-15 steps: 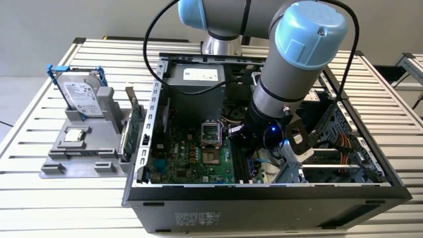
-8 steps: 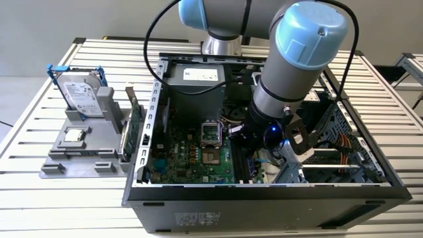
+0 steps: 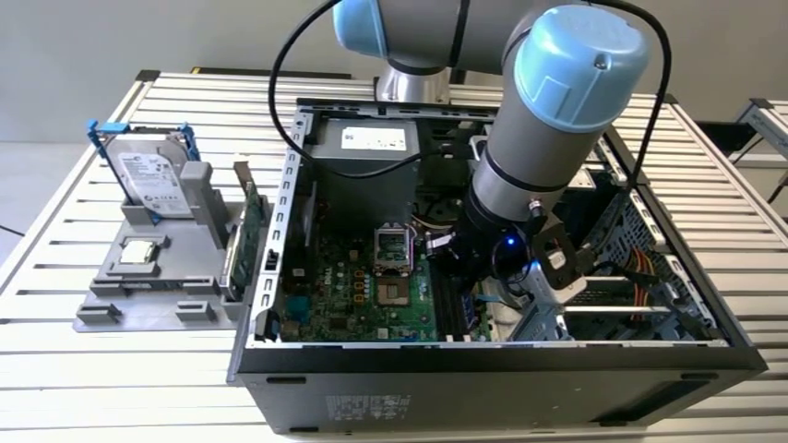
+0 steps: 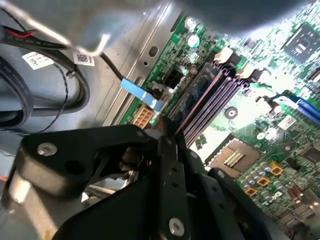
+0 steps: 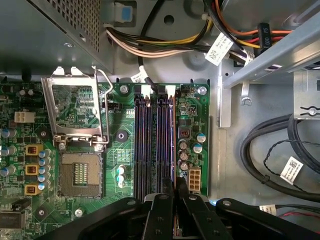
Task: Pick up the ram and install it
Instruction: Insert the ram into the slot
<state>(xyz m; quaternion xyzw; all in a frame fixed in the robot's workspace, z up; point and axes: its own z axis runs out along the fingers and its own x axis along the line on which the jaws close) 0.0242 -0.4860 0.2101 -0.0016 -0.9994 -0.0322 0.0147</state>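
My black claw (image 5: 175, 186) is clenched narrowly on the long dark green ram stick (image 4: 196, 96), holding it edge-down along the dark memory slots (image 5: 142, 145) of the green motherboard (image 5: 120, 115), lengthwise so that, I judge, it seats squarely between the end latches.

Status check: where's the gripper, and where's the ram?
Gripper down inside the case, over the memory slots. Ram seen edge-on in the outermost slot, fingers at its middle. Grip state unclear. Nothing blocking.
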